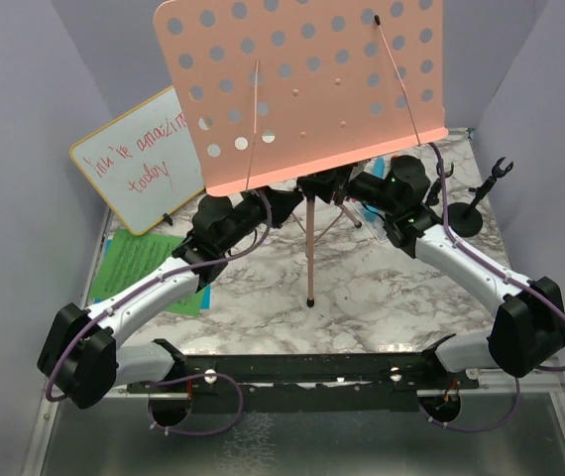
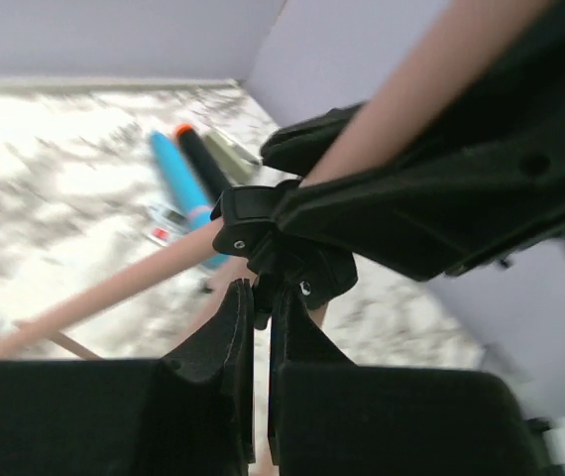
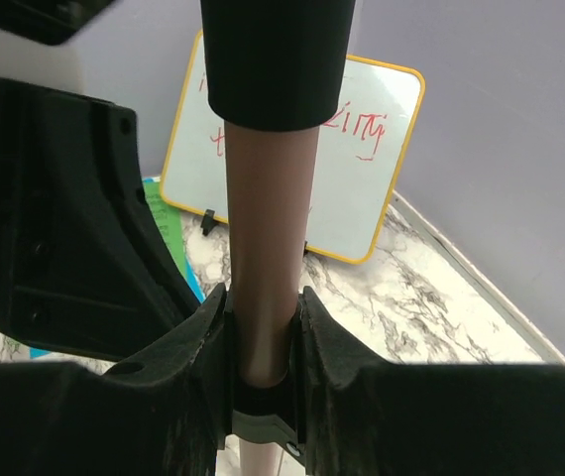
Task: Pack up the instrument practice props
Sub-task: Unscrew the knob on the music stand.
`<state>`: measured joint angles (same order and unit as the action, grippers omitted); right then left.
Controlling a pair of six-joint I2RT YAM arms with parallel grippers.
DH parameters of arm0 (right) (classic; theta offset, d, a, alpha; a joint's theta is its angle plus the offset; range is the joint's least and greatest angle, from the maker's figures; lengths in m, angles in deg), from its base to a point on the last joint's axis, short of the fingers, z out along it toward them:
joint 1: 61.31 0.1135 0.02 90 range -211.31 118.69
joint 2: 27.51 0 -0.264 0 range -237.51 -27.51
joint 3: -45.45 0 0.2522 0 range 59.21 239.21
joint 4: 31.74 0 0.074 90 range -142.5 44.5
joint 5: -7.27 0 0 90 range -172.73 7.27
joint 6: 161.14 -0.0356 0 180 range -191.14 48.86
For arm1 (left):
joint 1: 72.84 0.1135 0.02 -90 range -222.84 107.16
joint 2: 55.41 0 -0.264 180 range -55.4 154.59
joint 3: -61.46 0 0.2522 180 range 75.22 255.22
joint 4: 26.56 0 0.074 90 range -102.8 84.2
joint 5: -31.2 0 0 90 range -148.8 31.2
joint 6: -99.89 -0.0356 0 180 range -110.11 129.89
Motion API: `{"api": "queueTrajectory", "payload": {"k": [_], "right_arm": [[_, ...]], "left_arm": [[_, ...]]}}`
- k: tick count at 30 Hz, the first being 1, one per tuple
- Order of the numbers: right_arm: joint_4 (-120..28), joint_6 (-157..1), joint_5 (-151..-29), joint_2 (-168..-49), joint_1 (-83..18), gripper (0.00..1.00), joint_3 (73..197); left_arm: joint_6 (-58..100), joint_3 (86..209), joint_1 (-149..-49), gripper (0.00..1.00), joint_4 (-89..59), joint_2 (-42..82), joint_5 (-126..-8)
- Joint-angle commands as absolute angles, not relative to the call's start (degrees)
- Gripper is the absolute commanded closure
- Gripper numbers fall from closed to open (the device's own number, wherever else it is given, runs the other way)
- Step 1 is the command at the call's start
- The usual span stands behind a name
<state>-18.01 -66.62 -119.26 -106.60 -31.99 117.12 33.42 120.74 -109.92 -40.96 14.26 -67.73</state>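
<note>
top view: the pink music stand [image 1: 308, 248] stands upright on the marble table [image 1: 382, 288]. its perforated tray [image 1: 302, 79] tilts toward the camera and hides the upper pole. one tripod foot rests near the table's middle. the left gripper [image 1: 287, 203] and right gripper [image 1: 357, 188] meet under the tray's lower edge at the stand's hub, one from each side. how their jaws stand cannot be told from here. a green music sheet [image 1: 134, 263] lies flat under the left arm. the yellow-framed whiteboard [image 1: 139, 159] stands propped at the back left. a black mic holder [image 1: 466, 220] stands on its round base near the right wall, apart from the stand.

left wrist view: the left gripper's fingers are drawn almost together, nipping a thin tab of the black collar [image 2: 282, 248] where the pink legs branch off. beyond it, a blue microphone [image 2: 178, 178] and a black microphone [image 2: 203, 164] lie side by side on the table near the far wall.

right wrist view: the right gripper's jaws are clamped on the pink pole [image 3: 263, 228], one pad on each side, below a black sleeve [image 3: 278, 59]. the whiteboard stands behind the pole. the green sheet and the edge of a blue music sheet [image 3: 191, 283] lie to the whiteboard's left.
</note>
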Motion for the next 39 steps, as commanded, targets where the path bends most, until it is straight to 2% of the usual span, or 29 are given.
{"api": "queueTrajectory", "payload": {"k": [1, 7, 11, 13, 19, 24, 28, 32, 37, 39], "right_arm": [[-33.0, -63.9, -124.0, -109.7, -30.9, 0.99, 114.7], [-33.7, -63.9, -123.9, -110.2, -30.9, 0.99, 115.2], [-33.7, -63.9, -123.8, -110.2, -30.9, 0.99, 115.2], [-33.7, -63.9, -123.8, -110.2, -30.9, 0.99, 115.2], [-33.8, -63.8, -123.8, -110.1, -30.9, 0.99, 115.2], [-33.8, -63.9, -123.8, -110.3, -30.9, 0.99, 115.2], [-33.8, -63.8, -123.8, -110.2, -30.9, 0.99, 115.2], [-33.7, -63.9, -123.9, -110.3, -30.9, 0.99, 115.3], [-33.8, -63.8, -123.9, -110.3, -30.9, 0.99, 115.3], [-33.8, -63.8, -124.0, -110.3, -30.9, 0.99, 115.3]], "left_arm": [[71.0, 118.2, -105.3, 1.0, -40.9, 15.3, -64.1], [95.1, 116.9, -104.0, 1.0, -41.1, 17.8, -68.0], [101.0, 115.7, -104.0, 1.0, -41.2, 17.6, -67.0], [100.1, 115.6, -103.9, 0.93, -41.1, 17.2, -66.1], [84.7, 117.7, -103.3, 0.7, -38.2, 15.5, -64.0], [79.8, 116.0, -102.5, 0.53, -37.4, 12.8, -61.6], [70.9, 115.7, -102.3, 0.45, -37.4, 11.2, -61.3], [54.7, 115.9, -102.3, 0.39, -37.4, 9.5, -62.9], [30.5, 113.5, -102.3, 0.21, -37.5, 5.7, -64.0], [20.5, 112.2, -102.3, 0.18, -37.5, 4.4, -65.9]]}}
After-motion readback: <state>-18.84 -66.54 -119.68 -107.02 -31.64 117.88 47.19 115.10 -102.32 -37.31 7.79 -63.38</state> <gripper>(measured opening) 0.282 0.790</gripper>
